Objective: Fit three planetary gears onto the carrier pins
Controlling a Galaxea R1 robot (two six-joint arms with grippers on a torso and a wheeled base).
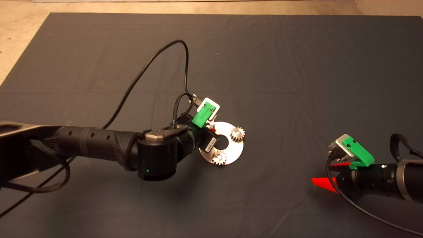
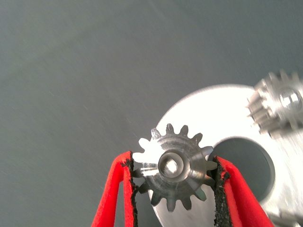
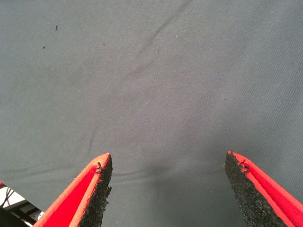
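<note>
Silvery metal fills my left wrist view: the third gear (image 2: 173,168) sits clamped by its teeth between the black pads (image 2: 219,189) of the left gripper (image 2: 173,198), flat over the rim of the carrier disc (image 2: 213,113), just beside the disc's central hole (image 2: 246,161). I cannot tell whether its bore is on a pin; I see only a bright spot in the bore. From the head view that gear is hidden under the left gripper (image 1: 211,130), which covers the disc's far-left edge. There I can see what the wrist camera barely catches: two gears already seated on the disc (image 1: 231,150), one (image 1: 237,133) to the right of the central hole and one (image 1: 219,157) below it. A small white label (image 1: 209,146) on the wrist carries print too small for me to read.

Around the disc lies the dark mat (image 1: 297,66), lightly creased, with pale floor (image 1: 26,39) past its far and left edges.

Well to the right of the disc, the right gripper (image 1: 325,173) waits low over the mat, its red fingers (image 3: 80,194) spread wide with nothing between them; its wrist view shows only mat fabric.
</note>
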